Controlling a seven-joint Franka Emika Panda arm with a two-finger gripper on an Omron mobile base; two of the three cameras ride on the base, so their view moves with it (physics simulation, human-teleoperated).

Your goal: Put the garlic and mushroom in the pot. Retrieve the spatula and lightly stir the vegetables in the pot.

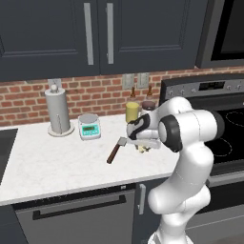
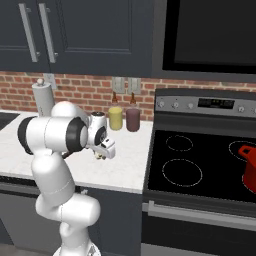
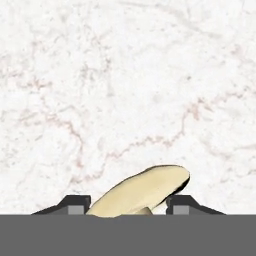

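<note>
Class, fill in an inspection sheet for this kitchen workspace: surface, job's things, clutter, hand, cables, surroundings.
Surface: white marble counter, beside a black stove.
Job's things: mushroom lies tilted on the counter between the fingertips; spatula lies flat on the counter left of the hand; red pot on the stove's right side; garlic cannot be made out.
Clutter: paper towel holder, small scale, yellow canister, maroon canister.
Hand: the hand straddles the mushroom; whether it grips cannot be told.
Cables: nothing seen.
Surroundings: brick backsplash, dark cabinets.
</note>
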